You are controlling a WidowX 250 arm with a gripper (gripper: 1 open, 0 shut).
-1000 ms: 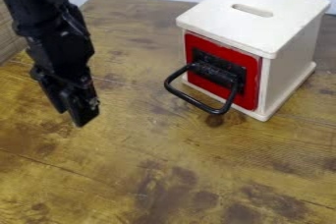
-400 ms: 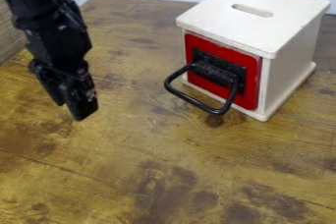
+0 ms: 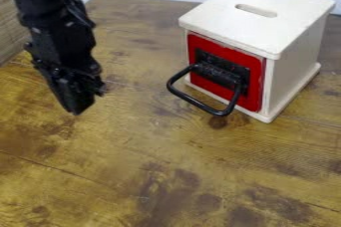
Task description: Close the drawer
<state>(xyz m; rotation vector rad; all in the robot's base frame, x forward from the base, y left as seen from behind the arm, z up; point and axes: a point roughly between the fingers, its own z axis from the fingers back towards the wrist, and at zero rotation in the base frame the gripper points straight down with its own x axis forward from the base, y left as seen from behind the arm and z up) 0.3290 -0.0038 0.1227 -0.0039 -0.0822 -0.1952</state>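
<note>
A pale wooden cube box (image 3: 266,17) with a slot in its top stands at the right back of the table. Its red-fronted drawer (image 3: 226,70) faces left and forward, with a black panel and a large black wire loop handle (image 3: 200,94) hanging out over the table. My black gripper (image 3: 76,100) hangs on the left, well apart from the handle, its tips just above the tabletop. The fingers (image 3: 74,90) are pressed together into a point with nothing between them.
A worn brown wooden tabletop (image 3: 173,171) fills the view. Its far edge runs along the top, with a pale wall behind it. The arm's black body (image 3: 54,17) rises at the upper left.
The gripper's fingers have come together from open to shut. The arm has shifted slightly up and right.
</note>
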